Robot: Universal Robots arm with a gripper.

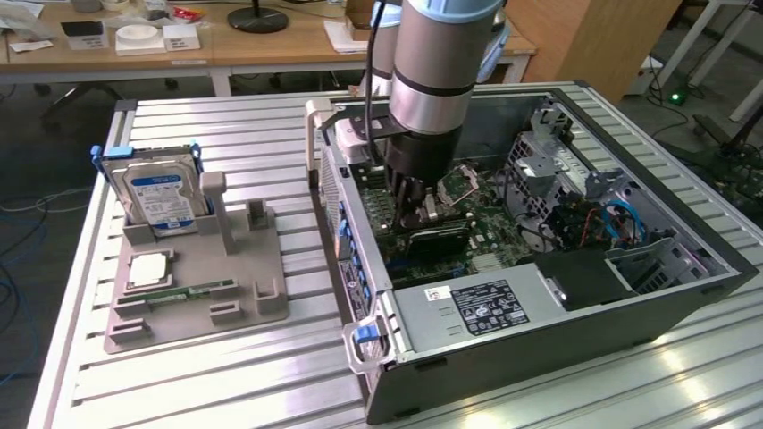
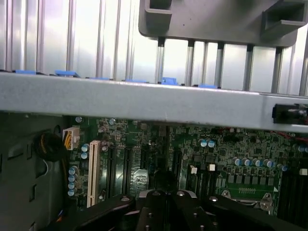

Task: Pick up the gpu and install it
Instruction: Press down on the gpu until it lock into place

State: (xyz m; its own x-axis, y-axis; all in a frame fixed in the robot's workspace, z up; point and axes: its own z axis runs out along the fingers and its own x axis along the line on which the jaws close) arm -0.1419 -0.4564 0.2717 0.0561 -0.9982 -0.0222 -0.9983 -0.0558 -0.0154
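Grey arm [image 1: 435,71] vertical in PC case [image 1: 667,295], fingers [image 2: 166,204] closed over motherboard [image 2: 231,154].

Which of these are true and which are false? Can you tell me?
1. The hard drive stands upright in the grey holder. True.
2. The gripper hovers over the holder. False: it reaches down inside the open computer case.
3. The gripper's fingers are wide open. False: they are shut.
4. The motherboard is green. True.
5. The gpu lies inside the case, below the gripper. True.
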